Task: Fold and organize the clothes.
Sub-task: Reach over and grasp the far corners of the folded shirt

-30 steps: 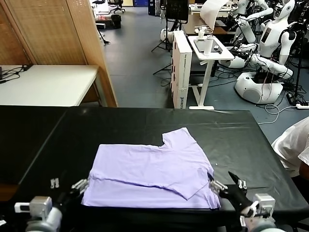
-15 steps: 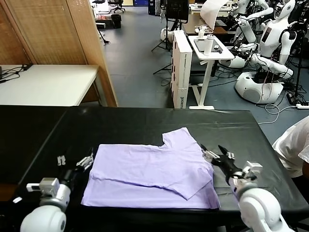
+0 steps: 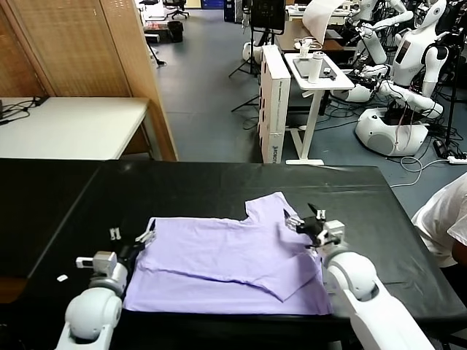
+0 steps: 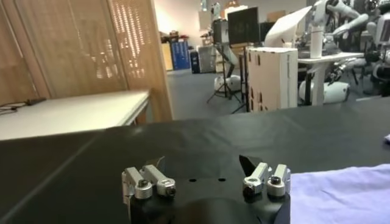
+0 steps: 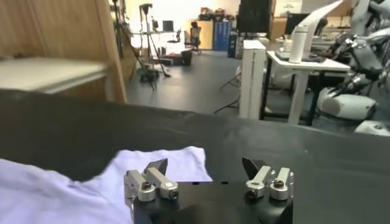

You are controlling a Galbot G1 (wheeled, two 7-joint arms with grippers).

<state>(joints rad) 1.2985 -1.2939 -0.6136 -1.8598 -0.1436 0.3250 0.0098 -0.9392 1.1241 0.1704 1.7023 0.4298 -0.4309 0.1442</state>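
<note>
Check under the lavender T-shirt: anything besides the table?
Only the black table shows around the T-shirt. A folded layer lies on top of its lower part; anything beneath the fabric is covered.

Illumination is even, bright and overhead. The glossy black tabletop shows faint sheen. Wrist-view backgrounds are soft; shadows are minimal.

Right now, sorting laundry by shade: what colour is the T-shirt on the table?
Pale lavender T-shirt, plain on the face showing; clearest in the head view.
</note>
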